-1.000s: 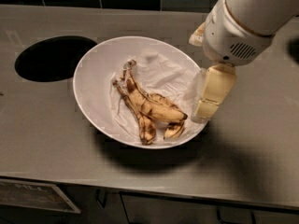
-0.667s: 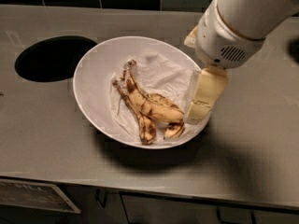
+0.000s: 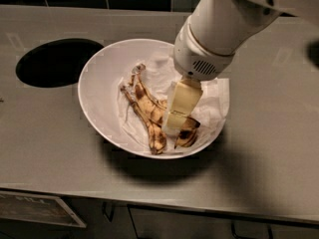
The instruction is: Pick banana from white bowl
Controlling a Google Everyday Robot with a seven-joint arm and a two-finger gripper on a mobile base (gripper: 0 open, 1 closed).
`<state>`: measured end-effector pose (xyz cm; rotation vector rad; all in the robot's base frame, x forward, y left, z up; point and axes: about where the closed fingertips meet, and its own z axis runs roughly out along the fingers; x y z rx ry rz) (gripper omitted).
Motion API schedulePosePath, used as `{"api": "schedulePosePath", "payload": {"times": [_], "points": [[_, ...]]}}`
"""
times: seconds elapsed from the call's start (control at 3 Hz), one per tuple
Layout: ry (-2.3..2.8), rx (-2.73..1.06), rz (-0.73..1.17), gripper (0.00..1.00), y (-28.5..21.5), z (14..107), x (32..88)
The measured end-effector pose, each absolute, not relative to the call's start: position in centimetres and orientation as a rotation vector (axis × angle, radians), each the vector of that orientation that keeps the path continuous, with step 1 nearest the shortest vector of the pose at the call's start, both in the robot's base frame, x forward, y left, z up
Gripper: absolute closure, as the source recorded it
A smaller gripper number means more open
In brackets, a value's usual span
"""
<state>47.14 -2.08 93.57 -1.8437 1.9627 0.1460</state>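
Note:
The banana (image 3: 144, 108) is a limp yellow peel with heavy brown spots, splayed in strips on a crumpled white paper sheet (image 3: 214, 103) inside the white bowl (image 3: 99, 91), which sits on the grey counter. My gripper (image 3: 172, 126) hangs from the white arm coming in from the upper right. Its pale fingers (image 3: 180, 103) reach down into the bowl, over the right part of the peel, and hide some of it. The peel's ends (image 3: 187, 136) lie just below the fingertips.
A dark oval hole (image 3: 57, 61) is cut in the counter left of the bowl. Dark tiles run along the back wall. The counter's front edge has cabinet fronts and a label (image 3: 35, 208) below it.
The arm has swung left, from the bowl's right rim to inside the bowl, and the gripper now sits over the peel's right part. Bowl and peel have not moved.

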Motion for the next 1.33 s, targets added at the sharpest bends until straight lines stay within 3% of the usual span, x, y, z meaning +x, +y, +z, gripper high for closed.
{"api": "schedulePosePath", "payload": {"times": [1.33], "points": [[2.137,-1.712,0.273,0.00,-0.4,91.5,47.9]]}}
